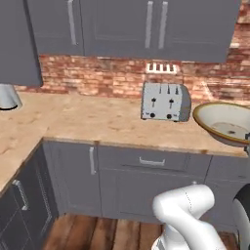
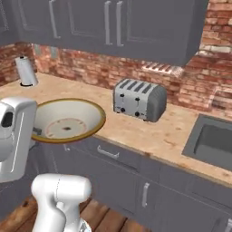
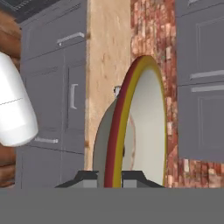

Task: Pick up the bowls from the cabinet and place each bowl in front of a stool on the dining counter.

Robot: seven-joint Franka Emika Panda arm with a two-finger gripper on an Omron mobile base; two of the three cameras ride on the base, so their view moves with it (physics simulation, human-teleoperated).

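The arm holds its hand rolled sideways, jaws clamped on the cream bowl's [image 3: 144, 127] rim.

Even, soft light is falling everywhere; shadows are staying faint, and the rendering is looking slightly blurry.

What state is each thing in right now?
Bowl: held at its rim, off the counter, tilted.
Hand: shut on the bowl's rim.
Wall cabinets: doors closed.
Drawer: closed.
Toaster: upright on the counter, slots empty.
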